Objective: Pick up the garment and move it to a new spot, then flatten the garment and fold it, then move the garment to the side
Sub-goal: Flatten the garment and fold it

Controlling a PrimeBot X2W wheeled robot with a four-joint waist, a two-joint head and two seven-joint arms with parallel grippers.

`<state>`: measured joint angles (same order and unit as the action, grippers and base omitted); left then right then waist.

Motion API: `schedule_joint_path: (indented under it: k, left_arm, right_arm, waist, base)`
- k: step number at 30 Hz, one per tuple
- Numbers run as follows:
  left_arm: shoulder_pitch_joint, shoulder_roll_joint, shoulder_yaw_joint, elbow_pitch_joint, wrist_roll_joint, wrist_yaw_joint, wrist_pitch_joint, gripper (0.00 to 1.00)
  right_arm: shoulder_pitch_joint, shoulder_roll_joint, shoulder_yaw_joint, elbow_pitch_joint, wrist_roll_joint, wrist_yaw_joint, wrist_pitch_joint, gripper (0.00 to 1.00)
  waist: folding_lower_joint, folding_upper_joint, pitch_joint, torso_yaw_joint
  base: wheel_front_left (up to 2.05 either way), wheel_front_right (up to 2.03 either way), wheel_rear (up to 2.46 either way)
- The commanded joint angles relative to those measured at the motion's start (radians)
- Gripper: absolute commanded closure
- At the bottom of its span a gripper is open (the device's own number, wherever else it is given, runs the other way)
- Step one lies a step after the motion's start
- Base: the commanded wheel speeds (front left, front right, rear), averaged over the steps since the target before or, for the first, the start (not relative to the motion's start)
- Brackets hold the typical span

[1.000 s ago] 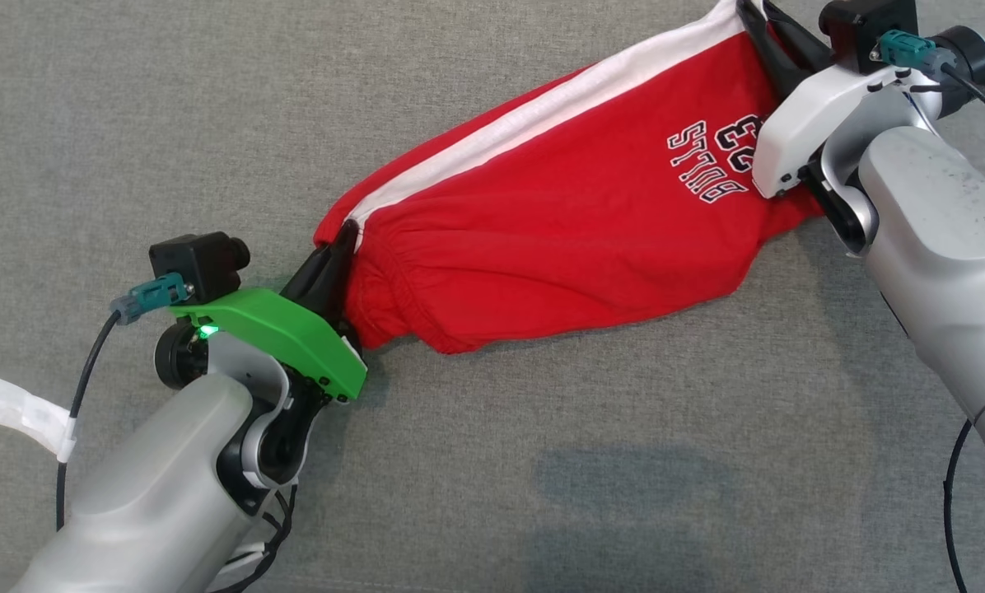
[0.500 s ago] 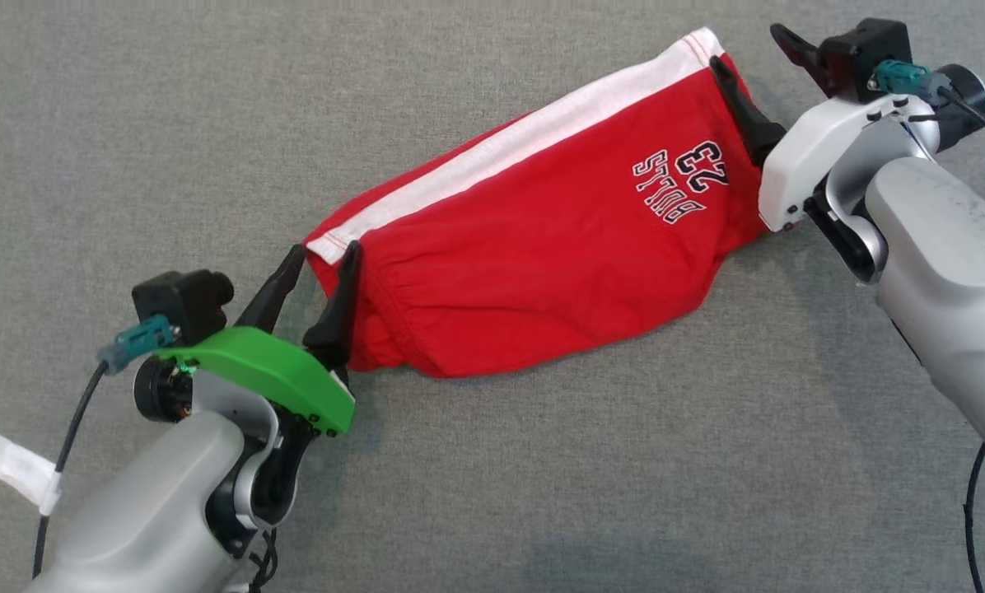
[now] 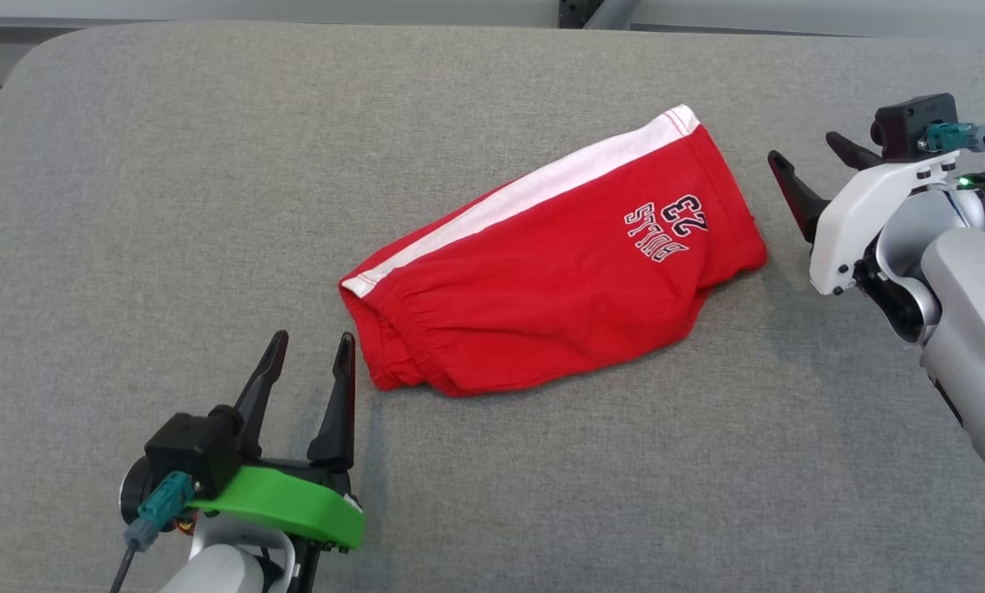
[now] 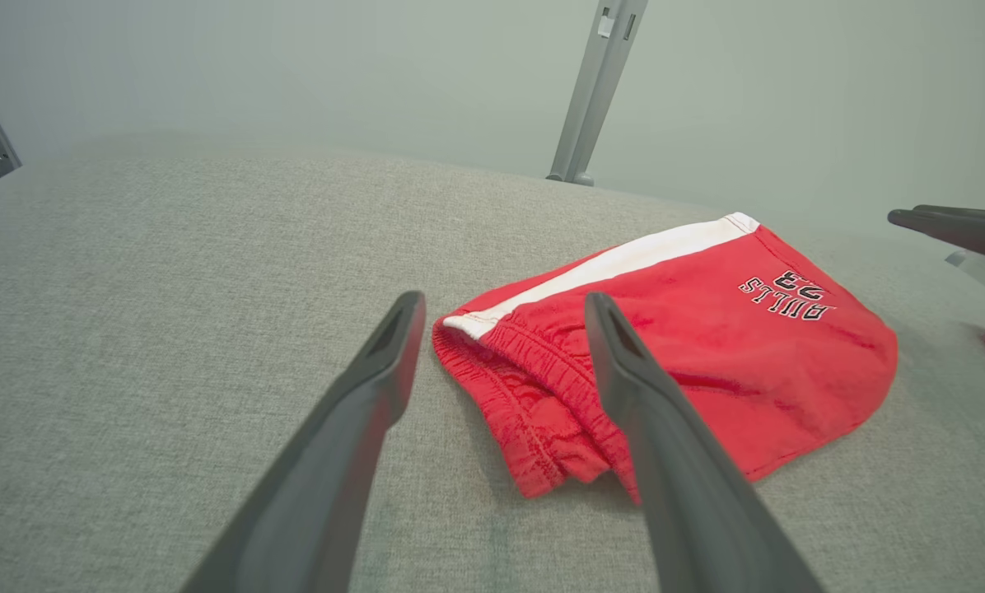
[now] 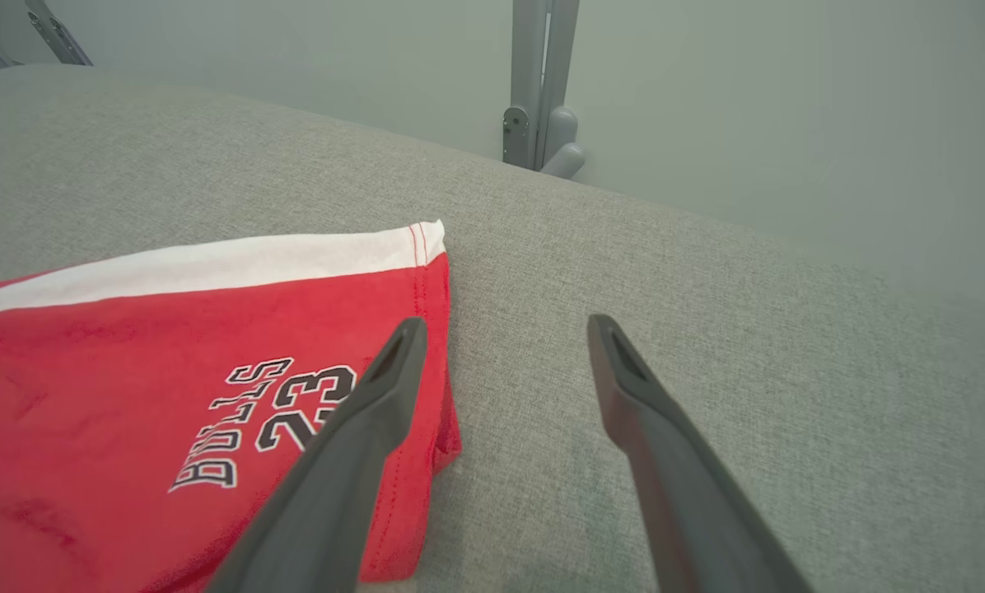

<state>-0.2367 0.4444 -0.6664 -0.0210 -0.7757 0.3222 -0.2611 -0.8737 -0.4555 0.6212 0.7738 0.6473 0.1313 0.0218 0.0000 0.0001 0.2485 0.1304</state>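
A pair of red shorts lies slantwise near the middle of a grey padded table, with the elastic waistband towards the robot's left and the leg hem towards its right. A white side stripe runs along the far edge, and the "BULLS 23" lettering faces up near the hem.

The left gripper hovers just beside the waistband with its two dark fingers spread and nothing between them. The right gripper stands near the hem end, clear of the cloth, equally wide and empty. One at each end of the shorts, the two arms are placed as for stretching cloth lengthwise, which may explain why the shorts lie fairly straight.

The shorts appear doubled, one leg over the other. The waistband end is bunched and the near edge bulges, so smoothing probably remains, along with any further fold and the move to the side. The soft cloth is likely to sag and shift if it is lifted by only one end.
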Motion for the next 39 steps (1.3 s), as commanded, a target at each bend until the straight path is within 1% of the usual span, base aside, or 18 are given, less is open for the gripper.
schedule_joint_path:
  k: [1, 6, 11, 12, 17, 21, 22, 23, 24, 27, 31, 33, 36, 38, 39]
  left_arm:
    - [0.022, -0.017, 0.021, 0.002, 0.030, -0.013, -0.005, 0.00]
    - [0.068, -0.086, 0.087, 0.025, 0.131, -0.078, -0.005, 0.00]
    - [0.085, -0.151, 0.146, 0.076, 0.186, -0.158, -0.004, 0.00]
    - [0.085, -0.151, 0.146, 0.076, 0.186, -0.158, -0.004, 0.00]
    - [0.089, -0.207, 0.203, 0.122, 0.224, -0.225, -0.005, 0.00]
    - [0.097, -0.243, 0.243, 0.153, 0.261, -0.264, -0.005, 0.00]
    - [0.102, -0.252, 0.253, 0.162, 0.266, -0.272, -0.005, 0.00]
    - [0.108, -0.261, 0.261, 0.172, 0.272, -0.279, -0.005, 0.00]
    - [0.114, -0.266, 0.267, 0.181, 0.280, -0.286, -0.005, 0.00]
    - [0.126, -0.283, 0.290, 0.204, 0.298, -0.304, -0.005, 0.00]
    - [0.160, -0.295, 0.314, 0.232, 0.321, -0.321, -0.005, 0.00]
    - [0.182, -0.297, 0.328, 0.243, 0.329, -0.326, -0.005, 0.00]
    - [0.217, -0.301, 0.344, 0.252, 0.342, -0.331, -0.005, 0.00]
    - [0.239, -0.304, 0.355, 0.256, 0.351, -0.334, -0.005, 0.00]
    - [0.260, -0.305, 0.362, 0.257, 0.361, -0.337, -0.005, 0.00]
  right_arm:
    - [0.017, 0.004, -0.014, -0.005, 0.004, -0.001, 0.018, 0.00]
    - [0.021, 0.025, -0.070, 0.010, -0.027, -0.001, 0.098, 0.00]
    - [0.005, 0.054, -0.126, 0.065, -0.073, -0.001, 0.156, 0.00]
    - [0.005, 0.054, -0.126, 0.065, -0.073, -0.001, 0.156, 0.00]
    - [0.004, 0.080, -0.174, 0.127, -0.112, -0.001, 0.186, 0.00]
    - [0.015, 0.097, -0.194, 0.168, -0.136, -0.001, 0.210, 0.00]
    - [0.019, 0.102, -0.199, 0.175, -0.138, -0.001, 0.215, 0.48]
    - [0.025, 0.107, -0.201, 0.178, -0.138, -0.001, 0.217, 0.80]
    - [0.031, 0.110, -0.207, 0.181, -0.131, -0.001, 0.220, 1.00]
    - [0.055, 0.119, -0.215, 0.174, -0.109, -0.001, 0.236, 1.00]
    - [0.090, 0.127, -0.219, 0.137, -0.076, -0.001, 0.220, 1.00]
    - [0.110, 0.127, -0.217, 0.102, -0.057, -0.001, 0.197, 1.00]
    - [0.153, 0.133, -0.207, 0.038, -0.023, -0.001, 0.192, 1.00]
    - [0.187, 0.113, -0.202, 0.000, -0.008, -0.001, 0.196, 1.00]
    - [0.220, 0.096, -0.204, -0.033, 0.004, -0.001, 0.202, 1.00]
  waist:
    - [0.0000, -0.0001, 0.004, 0.027]
    - [0.0000, -0.0001, 0.038, 0.070]
    - [0.0000, -0.0001, 0.073, 0.112]
    - [0.0000, -0.0001, 0.073, 0.112]
    - [0.0000, -0.0001, 0.091, 0.146]
    - [0.0000, -0.0001, 0.088, 0.157]
    - [0.0000, -0.0001, 0.084, 0.157]
    - [0.0000, -0.0001, 0.078, 0.156]
    - [0.0000, -0.0001, 0.072, 0.153]
    - [0.0000, -0.0001, 0.046, 0.135]
    - [0.0000, -0.0001, -0.004, 0.094]
    - [0.0000, -0.0001, -0.034, 0.064]
    - [0.0000, -0.0001, -0.077, 0.011]
    - [0.0000, -0.0001, -0.101, -0.024]
    - [0.0000, -0.0001, -0.120, -0.055]
  base:
    - [0.00, 0.00, 0.00]
    - [0.00, 0.00, 0.00]
    - [0.00, 0.00, 0.00]
    - [0.00, 0.00, 0.00]
    - [0.00, 0.00, 0.00]
    - [0.00, 0.00, 0.00]
    - [0.00, 0.00, 0.00]
    - [0.00, 0.00, 0.00]
    - [0.00, 0.00, 0.00]
    - [0.00, 0.00, 0.00]
    - [0.00, 0.00, 0.00]
    - [0.00, 0.00, 0.00]
    - [0.00, 0.00, 0.00]
    - [0.00, 0.00, 0.00]
    - [0.00, 0.00, 0.00]
